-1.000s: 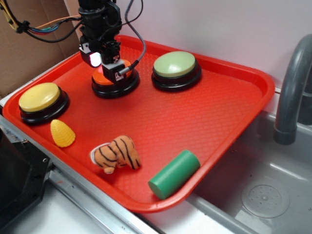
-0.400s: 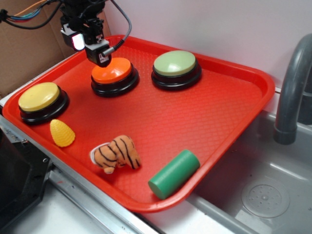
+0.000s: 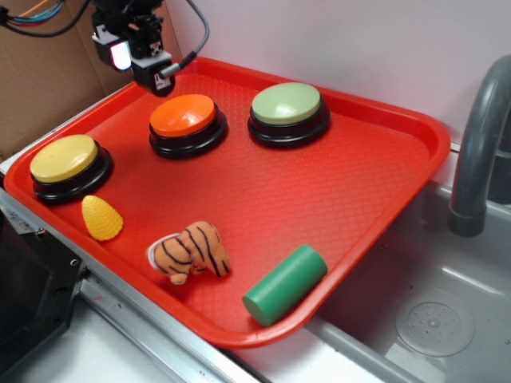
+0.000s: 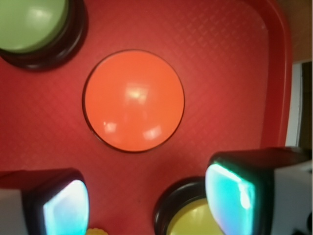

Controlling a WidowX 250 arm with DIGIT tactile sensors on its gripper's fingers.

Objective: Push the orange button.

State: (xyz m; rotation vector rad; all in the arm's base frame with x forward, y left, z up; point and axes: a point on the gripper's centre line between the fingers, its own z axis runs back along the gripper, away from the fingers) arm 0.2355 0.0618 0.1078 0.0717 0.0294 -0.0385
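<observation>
Orange button [image 3: 183, 116] sits in the back-left part of the red tray [image 3: 383, 167], between the yellow-topped button [image 3: 64, 158] to its left and the pale green-topped button [image 3: 286, 104] to its right, with nothing touching its dome.

Nearest the camera lie a green cylinder [image 3: 285, 285], a striped plush tiger [image 3: 192, 252] and a small yellow corn-shaped toy [image 3: 101, 218], all well clear of the button and unlikely to interfere. Farther back, the gripper [image 3: 144, 60] hangs above and behind the button, off toward the tray's far-left rim. In the wrist view its two fingers [image 4: 244, 196] stand apart, with empty space between them and the orange dome [image 4: 134, 100] centred above that gap (the yellow button peeks in at the bottom edge).

The risk, as I judge it: if another press is needed, a straight descent from this offset would land on the tray floor or clip the black base, and the open fingers could straddle the dome rather than depress it.

A second ago the gripper was down on the orange top; 0.4 s ago it was just above the dome's back edge; now it is higher and farther back-left. The button and the toys have not shifted.
</observation>
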